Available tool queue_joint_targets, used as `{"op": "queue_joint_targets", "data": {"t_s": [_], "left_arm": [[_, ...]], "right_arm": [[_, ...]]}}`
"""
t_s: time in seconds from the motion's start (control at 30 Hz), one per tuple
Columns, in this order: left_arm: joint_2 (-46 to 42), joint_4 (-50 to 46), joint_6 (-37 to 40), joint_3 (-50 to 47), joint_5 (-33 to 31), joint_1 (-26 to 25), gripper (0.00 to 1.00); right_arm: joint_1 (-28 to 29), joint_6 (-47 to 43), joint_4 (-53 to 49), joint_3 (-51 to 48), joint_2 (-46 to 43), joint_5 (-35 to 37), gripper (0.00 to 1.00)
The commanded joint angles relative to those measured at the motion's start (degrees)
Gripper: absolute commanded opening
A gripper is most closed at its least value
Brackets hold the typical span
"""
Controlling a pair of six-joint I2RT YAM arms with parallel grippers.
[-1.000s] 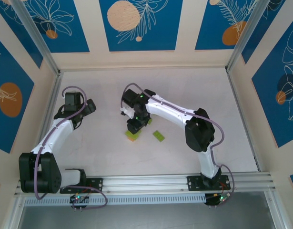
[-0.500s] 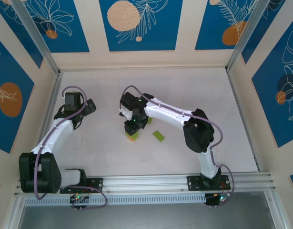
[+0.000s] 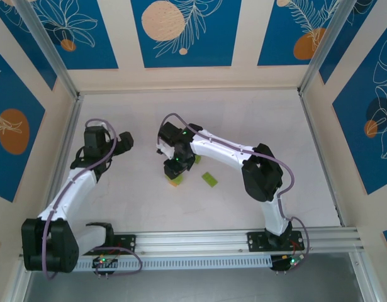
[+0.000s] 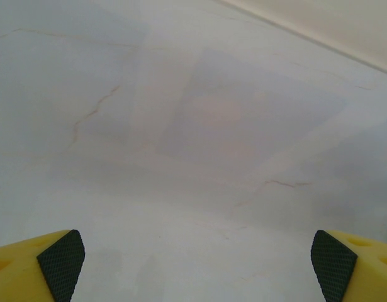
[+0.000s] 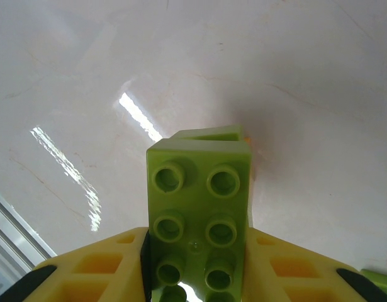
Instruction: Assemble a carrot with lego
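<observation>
The lime-green brick (image 5: 199, 207), two studs wide and several long, shows studs-up in the right wrist view, its long axis running from the bottom centre of the frame straight up and away from the camera. The right gripper (image 5: 198, 251) is clamped on its near end, yellow fingers (image 5: 105, 264) pressed against both long sides. Past the brick's far end sits a patch of another lime-green face, with a sliver of the orange brick (image 5: 248, 139) beside it at the right; whether the pieces are seated on each other I cannot tell. In the top view this cluster lies just left of the frame's centre, the right gripper (image 3: 174, 167) directly over the orange brick (image 3: 173, 182). A loose green brick (image 3: 209, 179) lies flat just to its right, and a small green piece (image 3: 196, 159) peeks out beside the arm above that. The pale table (image 3: 262, 119) stretches bare toward the upper and right walls. At centre left, the left gripper (image 3: 123, 142) stands well apart from the bricks; its wrist view shows the dark pads (image 4: 62, 251) spread to the lower corners, the left gripper (image 4: 196, 258) wide apart with nothing between, only tabletop.
</observation>
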Motion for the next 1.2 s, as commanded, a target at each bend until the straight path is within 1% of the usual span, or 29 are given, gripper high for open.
{"op": "queue_joint_targets", "data": {"t_s": [0.0, 0.23, 0.83, 1.17], "left_arm": [[-1.5, 2.8, 2.8, -1.3, 1.3, -2.0, 0.95], [-1.1, 1.9, 3.2, -0.2, 0.9, -2.5, 0.95], [-1.0, 1.9, 3.3, 0.0, 1.2, -2.6, 0.95], [-1.1, 1.9, 3.3, 0.1, 1.2, -2.5, 0.95]], "right_arm": [[0.5, -0.3, -1.1, -0.5, 0.5, -2.0, 0.36], [0.4, -0.9, -1.3, -1.9, 0.5, -0.9, 0.36], [0.8, -1.1, 0.3, -2.4, -0.1, -0.8, 0.35], [1.4, -2.1, -0.2, -3.0, 1.1, -0.9, 0.35]]}}
